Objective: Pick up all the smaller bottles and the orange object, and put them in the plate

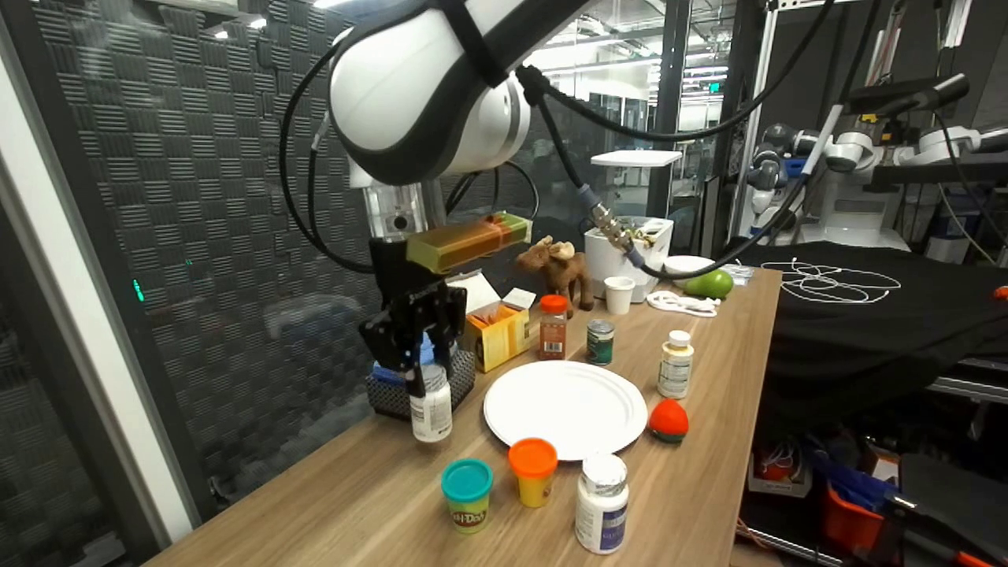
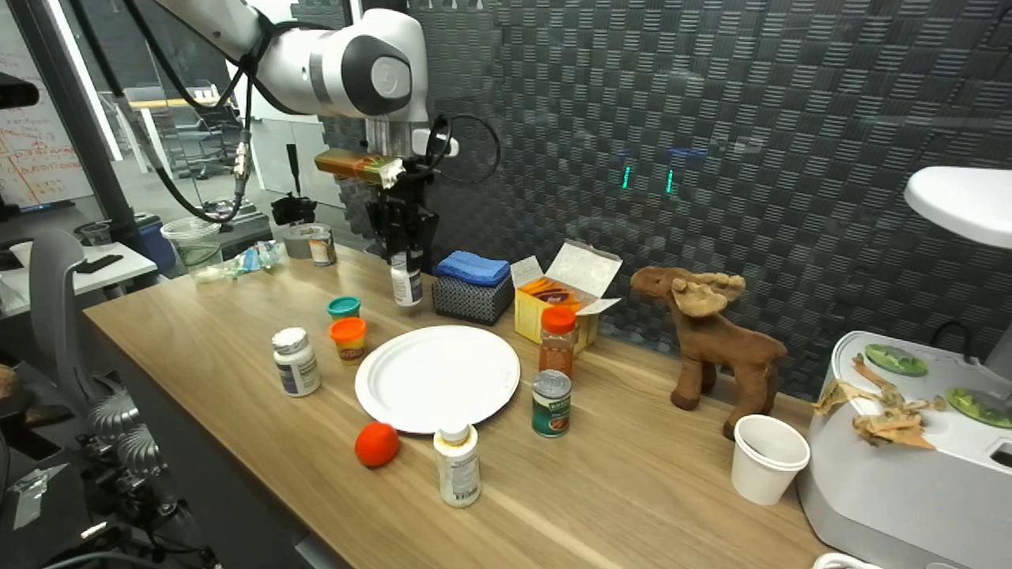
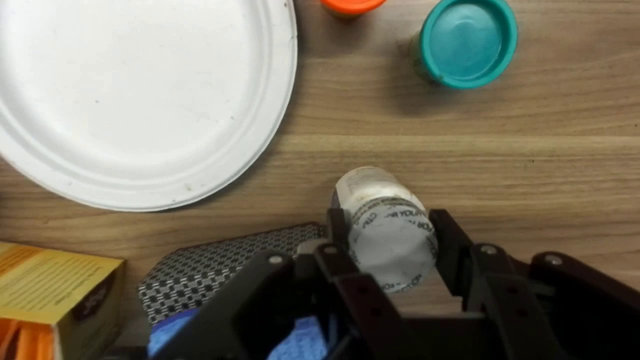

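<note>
Your gripper (image 3: 387, 225) holds a white bottle (image 3: 392, 245) around its cap, the jaws parted only to the cap's width, beside the patterned box (image 2: 466, 302) and outside the plate (image 2: 439, 379); from these views you cannot tell whether the bottle's base touches the table (image 2: 624, 506). In both exterior views you find the teal-lidded tub (image 1: 467, 492), the orange-lidded tub (image 1: 533, 472) and the purple-labelled bottle (image 1: 602, 504) standing near one side of the plate, while the orange object (image 2: 377, 444) and the white-capped bottle (image 2: 457, 466) rest near its rim farther round.
</note>
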### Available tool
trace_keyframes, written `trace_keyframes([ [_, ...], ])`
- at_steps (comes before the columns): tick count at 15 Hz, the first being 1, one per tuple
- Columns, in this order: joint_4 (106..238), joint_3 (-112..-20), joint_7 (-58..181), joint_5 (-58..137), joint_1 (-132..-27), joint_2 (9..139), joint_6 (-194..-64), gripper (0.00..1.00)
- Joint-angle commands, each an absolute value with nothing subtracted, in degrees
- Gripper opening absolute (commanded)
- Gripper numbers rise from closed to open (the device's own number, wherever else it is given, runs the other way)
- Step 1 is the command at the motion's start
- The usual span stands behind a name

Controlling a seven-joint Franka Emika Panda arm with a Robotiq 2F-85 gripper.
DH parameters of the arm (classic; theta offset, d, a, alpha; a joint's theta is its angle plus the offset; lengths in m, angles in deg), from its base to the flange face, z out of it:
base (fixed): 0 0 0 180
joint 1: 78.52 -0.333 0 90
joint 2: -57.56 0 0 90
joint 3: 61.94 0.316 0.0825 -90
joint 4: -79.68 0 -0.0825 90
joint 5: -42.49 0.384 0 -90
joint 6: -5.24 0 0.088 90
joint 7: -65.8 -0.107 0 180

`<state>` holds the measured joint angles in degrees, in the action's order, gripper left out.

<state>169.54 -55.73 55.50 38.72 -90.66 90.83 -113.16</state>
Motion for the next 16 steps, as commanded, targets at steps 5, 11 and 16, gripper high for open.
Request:
trace_keyframes([
  [5,179.42,-60.46,47.71,38.61,-88.91,78.67,-114.17,0.19],
  [11,183.10,-62.08,47.47,39.26,-85.50,79.42,-114.43,0.19],
  [16,184.60,-63.25,46.59,39.35,-83.71,81.25,-119.44,0.19],
])
